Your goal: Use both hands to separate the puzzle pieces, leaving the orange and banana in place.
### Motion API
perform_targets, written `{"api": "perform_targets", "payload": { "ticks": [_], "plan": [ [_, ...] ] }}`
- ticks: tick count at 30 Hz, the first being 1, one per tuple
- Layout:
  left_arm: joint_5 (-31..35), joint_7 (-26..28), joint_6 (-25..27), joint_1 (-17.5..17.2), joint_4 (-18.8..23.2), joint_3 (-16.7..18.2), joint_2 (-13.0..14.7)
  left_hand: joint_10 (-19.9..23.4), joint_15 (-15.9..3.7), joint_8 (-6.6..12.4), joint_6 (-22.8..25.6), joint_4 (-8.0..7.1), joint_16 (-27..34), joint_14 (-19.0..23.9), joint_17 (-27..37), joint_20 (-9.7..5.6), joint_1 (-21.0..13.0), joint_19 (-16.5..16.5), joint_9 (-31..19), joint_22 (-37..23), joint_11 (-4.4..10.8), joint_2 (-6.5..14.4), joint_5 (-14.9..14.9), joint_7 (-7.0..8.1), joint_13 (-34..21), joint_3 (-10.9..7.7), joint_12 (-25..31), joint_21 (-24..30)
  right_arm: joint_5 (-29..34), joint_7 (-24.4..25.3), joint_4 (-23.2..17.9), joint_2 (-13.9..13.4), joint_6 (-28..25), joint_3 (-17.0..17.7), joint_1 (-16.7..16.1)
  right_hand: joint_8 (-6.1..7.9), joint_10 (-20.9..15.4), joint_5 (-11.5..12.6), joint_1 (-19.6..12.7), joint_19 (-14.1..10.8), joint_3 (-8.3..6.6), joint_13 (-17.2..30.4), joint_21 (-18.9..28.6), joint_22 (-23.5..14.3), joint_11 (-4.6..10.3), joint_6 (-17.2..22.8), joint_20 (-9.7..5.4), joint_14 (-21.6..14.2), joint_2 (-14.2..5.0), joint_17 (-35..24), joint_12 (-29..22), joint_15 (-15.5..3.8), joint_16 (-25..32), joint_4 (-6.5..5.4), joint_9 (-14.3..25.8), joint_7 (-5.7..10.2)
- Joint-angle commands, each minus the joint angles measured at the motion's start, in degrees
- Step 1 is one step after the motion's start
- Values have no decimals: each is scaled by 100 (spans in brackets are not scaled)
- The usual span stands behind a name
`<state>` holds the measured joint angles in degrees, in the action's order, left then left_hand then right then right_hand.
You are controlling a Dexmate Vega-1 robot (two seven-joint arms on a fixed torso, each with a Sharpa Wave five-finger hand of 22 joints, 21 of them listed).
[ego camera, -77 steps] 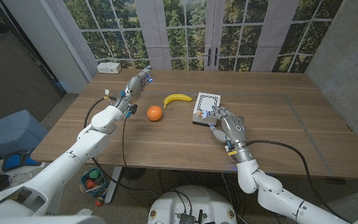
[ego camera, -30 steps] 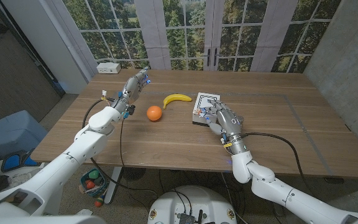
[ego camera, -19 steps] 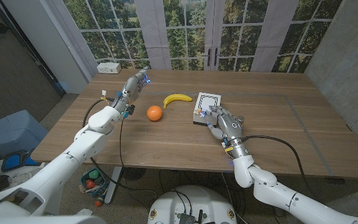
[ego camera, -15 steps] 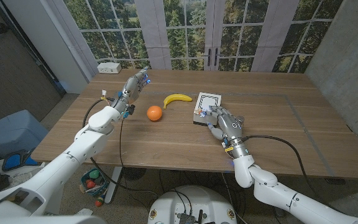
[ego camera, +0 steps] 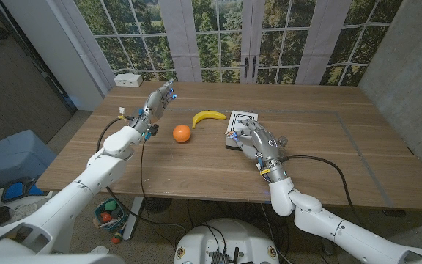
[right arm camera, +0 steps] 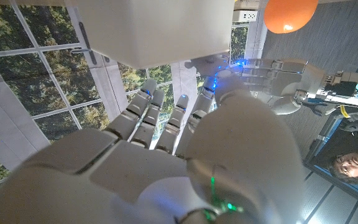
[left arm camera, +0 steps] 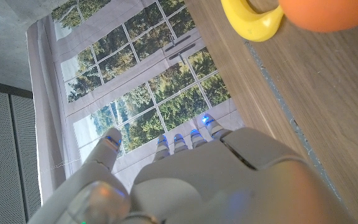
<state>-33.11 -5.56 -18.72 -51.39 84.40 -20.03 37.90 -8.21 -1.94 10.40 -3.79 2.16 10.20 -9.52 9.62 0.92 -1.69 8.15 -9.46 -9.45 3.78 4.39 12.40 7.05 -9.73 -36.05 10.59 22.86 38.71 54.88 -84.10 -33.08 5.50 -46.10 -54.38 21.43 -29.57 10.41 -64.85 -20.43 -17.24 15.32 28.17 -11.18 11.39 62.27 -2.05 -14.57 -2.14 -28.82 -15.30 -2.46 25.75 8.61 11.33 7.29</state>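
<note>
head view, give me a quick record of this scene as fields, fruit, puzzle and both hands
table: wooden table
orange: round orange fruit, between the two hands
banana: yellow curved banana, just behind the orange
puzzle: white square puzzle block, right of the banana
right hand: right hand on the puzzle's near side, grip unclear
left hand: left hand raised, fingers extended, holding nothing, left of the orange

We see even indoor light, with soft shadows. The head view bows at its edges. In the wrist views the nearest robot hand (right arm camera: 148, 168) and orange (left arm camera: 334, 14) are blurred.
</note>
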Motion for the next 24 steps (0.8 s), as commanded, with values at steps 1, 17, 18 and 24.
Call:
{"api": "perform_targets", "payload": {
  "ticks": [1, 17, 18, 24],
  "plan": [
    [-9, 42, -29, -65, 25, 39, 19, -36, -84, -16, 38, 30, 3, -86, 6, 0, 35, -9, -22, -26, -5, 62, -28, 31, -9, 13, -2, -8, -23, 153, 124, 89, 384, 27, 158, 48, -149, 4, -55, 28, 41, 30, 36, -15, -11, 117, 11, -68, -90, -50, -70, -932, 72, -21, 5, -35],
    [-7, -67, -188, 5, -118, -7, -81, -44, -69, -18, 30, 53, 0, -85, 5, 3, 25, -32, -22, -27, -10, 68, -29, 32, -10, 19, -3, -59, 224, 273, -758, -332, 318, 395, -209, 46, -296, 14, -90, 121, 89, 73, 41, -21, 13, 108, -60, -109, -210, -132, -132, -979, 164, -28, 23, -13],
    [-7, -74, -190, 6, -118, -9, -79, -44, -69, -18, 29, 55, 0, -85, 5, 2, 24, -35, -22, -27, -10, 68, -29, 34, -10, 20, -3, -63, 245, 273, -830, -364, 325, 422, -239, 44, -299, 16, -93, 126, 92, 75, 42, -21, 15, 102, -69, -113, -217, -137, -133, -981, 171, -29, 25, -11],
    [13, -76, -252, 8, -140, -12, -100, -44, -73, -17, 31, 63, -1, -85, 4, 4, 20, -39, -22, -28, -9, 70, -30, 33, -9, 21, -2, -77, 274, 216, -1141, -480, 448, 562, -377, 50, -305, 25, -90, 139, 115, 86, 46, -22, 19, 109, -74, -116, -220, -147, -136, -974, 180, -32, 32, 24]
  ]
}}
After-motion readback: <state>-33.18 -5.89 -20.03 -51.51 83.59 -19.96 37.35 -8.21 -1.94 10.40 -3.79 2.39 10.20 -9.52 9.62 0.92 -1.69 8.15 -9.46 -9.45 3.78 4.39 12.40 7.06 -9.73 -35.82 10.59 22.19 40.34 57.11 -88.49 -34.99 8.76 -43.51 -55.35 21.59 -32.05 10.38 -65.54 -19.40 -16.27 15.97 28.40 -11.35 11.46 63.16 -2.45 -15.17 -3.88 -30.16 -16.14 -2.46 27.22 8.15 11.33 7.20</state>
